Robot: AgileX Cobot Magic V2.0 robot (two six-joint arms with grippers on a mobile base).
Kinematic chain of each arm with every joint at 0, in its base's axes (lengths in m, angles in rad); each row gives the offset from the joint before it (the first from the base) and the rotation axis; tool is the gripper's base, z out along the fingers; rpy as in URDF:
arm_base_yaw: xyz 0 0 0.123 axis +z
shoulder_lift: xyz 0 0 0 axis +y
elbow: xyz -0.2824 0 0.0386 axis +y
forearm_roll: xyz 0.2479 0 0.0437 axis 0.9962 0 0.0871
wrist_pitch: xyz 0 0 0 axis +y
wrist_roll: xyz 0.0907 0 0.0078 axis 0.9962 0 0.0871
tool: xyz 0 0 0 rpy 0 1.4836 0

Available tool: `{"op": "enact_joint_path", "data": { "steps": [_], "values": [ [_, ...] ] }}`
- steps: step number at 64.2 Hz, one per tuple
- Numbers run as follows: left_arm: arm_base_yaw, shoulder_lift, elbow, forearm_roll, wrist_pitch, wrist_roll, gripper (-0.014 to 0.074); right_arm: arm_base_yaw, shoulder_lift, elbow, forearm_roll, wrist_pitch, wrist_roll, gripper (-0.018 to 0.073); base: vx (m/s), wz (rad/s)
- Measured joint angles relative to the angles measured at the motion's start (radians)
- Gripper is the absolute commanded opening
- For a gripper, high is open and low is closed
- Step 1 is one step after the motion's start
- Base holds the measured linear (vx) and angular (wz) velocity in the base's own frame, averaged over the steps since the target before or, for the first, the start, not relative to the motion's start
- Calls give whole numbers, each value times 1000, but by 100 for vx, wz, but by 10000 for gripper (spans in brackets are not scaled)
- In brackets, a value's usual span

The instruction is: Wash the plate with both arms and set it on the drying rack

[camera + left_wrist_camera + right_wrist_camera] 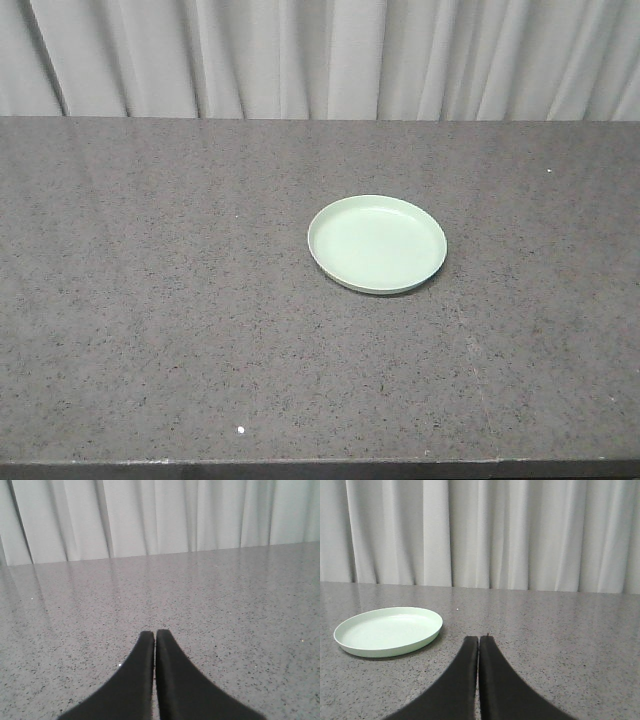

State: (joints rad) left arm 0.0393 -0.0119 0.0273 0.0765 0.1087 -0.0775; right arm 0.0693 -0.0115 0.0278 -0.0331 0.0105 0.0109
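Note:
A round pale mint-green plate (377, 243) lies flat on the dark speckled countertop (150, 300), right of centre in the front view. The right wrist view shows the same plate (388, 630) to the left and ahead of my right gripper (478, 639), which is shut with nothing between its fingers. My left gripper (154, 633) is shut too, over bare counter, with no plate in its view. Neither arm shows in the front view. The drying rack is out of view.
A pale grey curtain (320, 55) hangs along the counter's far edge. The counter's front edge (320, 465) runs along the bottom of the front view. A small white speck (241, 430) lies near that edge.

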Motion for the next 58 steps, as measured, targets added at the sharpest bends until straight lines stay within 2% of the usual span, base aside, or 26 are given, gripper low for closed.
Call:
{"op": "enact_joint_path", "data": {
  "steps": [58],
  "values": [
    [0, 0, 0, 0, 0, 0, -6, 0, 0, 0, 0, 0, 0, -6, 0, 0]
  ]
}}
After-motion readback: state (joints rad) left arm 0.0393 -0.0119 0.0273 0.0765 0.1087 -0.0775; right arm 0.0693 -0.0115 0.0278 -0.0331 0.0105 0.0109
